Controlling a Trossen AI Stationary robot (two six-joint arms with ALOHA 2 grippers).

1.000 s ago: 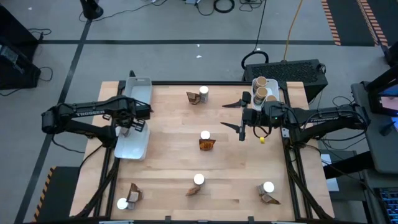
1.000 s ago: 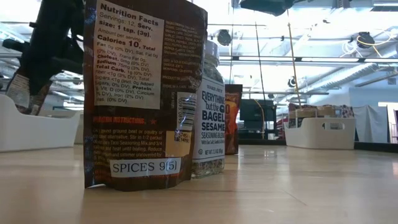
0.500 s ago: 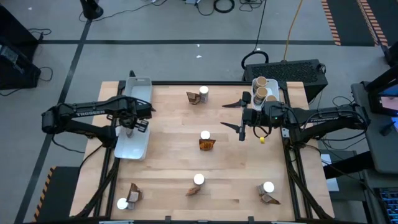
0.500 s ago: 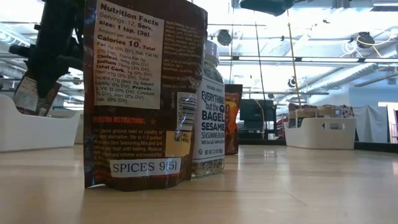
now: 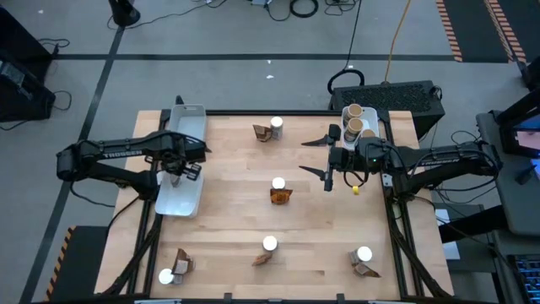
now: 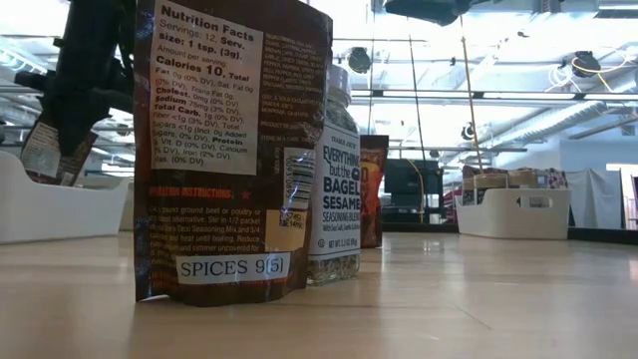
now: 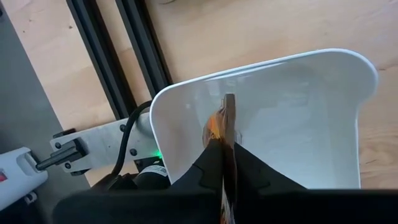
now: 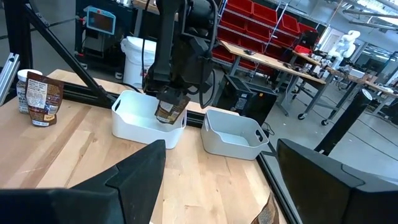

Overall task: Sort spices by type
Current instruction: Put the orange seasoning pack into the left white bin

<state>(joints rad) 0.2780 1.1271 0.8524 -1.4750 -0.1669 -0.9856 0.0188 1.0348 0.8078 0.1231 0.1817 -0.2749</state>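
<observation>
Spice packet (image 7: 225,134) pinched in my L gripper (image 5: 175,168), over white tray (image 5: 180,199) at bench's left; R gripper (image 5: 319,157) spread wide, empty.

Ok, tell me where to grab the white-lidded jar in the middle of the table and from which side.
Take the middle jar from straight above, just under its white lid. It stands upright with a brown packet tight against one side, so close across the two sides flanking that packet. The open right tool is nearer.
</observation>
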